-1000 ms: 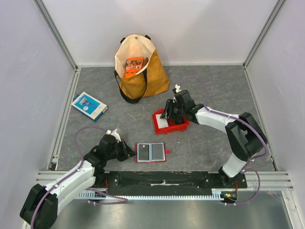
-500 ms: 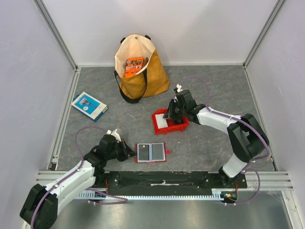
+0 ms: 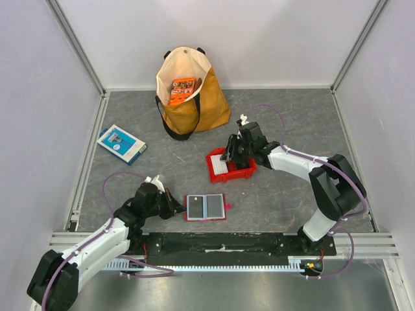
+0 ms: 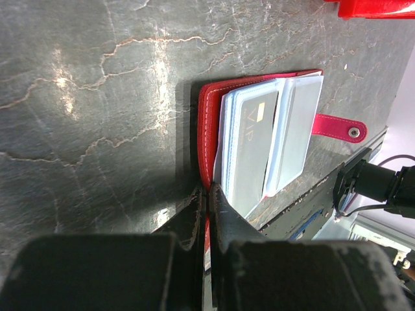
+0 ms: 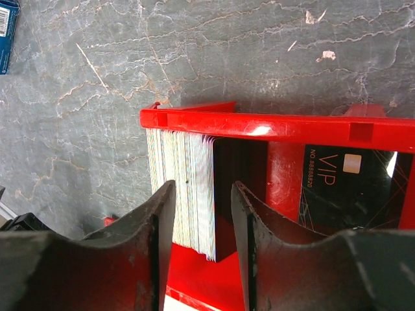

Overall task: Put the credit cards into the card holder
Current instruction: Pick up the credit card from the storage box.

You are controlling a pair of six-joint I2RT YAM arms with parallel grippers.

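Right wrist view alone shows a VIP card (image 5: 343,188) in the bin (image 5: 259,126).

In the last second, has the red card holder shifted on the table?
No. The card holder sits at the same spot beside the black mounting rail.

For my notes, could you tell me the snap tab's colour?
The snap tab is red; the left wrist view shows it best.
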